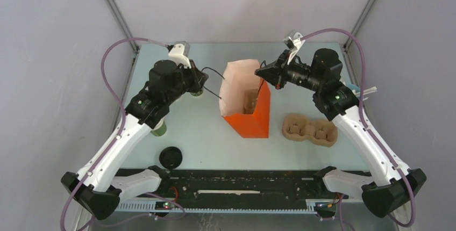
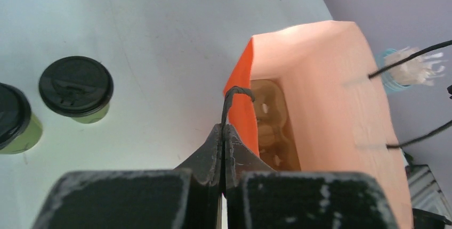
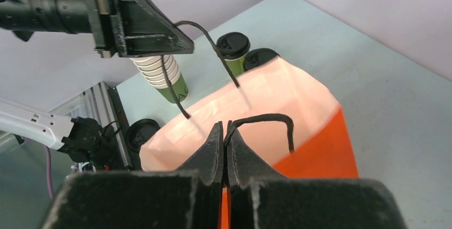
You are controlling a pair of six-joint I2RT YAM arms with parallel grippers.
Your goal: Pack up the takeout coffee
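Orange paper bag (image 1: 253, 114) is held tilted mid-table, mouth open, pale inside.

Left gripper (image 2: 223, 129): fingers pressed together, clamped on the bag's left handle (image 2: 235, 93), a thin black cord loop. The cord rises from the bag's near rim straight into the closed tips.

Right gripper (image 3: 224, 127): fingers likewise together, clamped on the right handle (image 3: 268, 117), the same kind of black cord. From this wrist we see the left gripper across the bag, its own cord running down to the far wall.

2 coffee cups (image 2: 76, 87), green with black lids, stand upright on the table to the left of the bag and apart from it, close beside each other. Neither one is in the bag. In the top view the left arm covers most of them.

Inside the bag we see a brown cardboard tray (image 2: 269, 129) lying at the bottom; its pockets hold no cup that we can make out. A second tray (image 1: 310, 130) lies flat on the table just right of the bag.

A stack of lidless cups (image 3: 162, 78) stands near the left edge. A loose black lid sits by the front rail.
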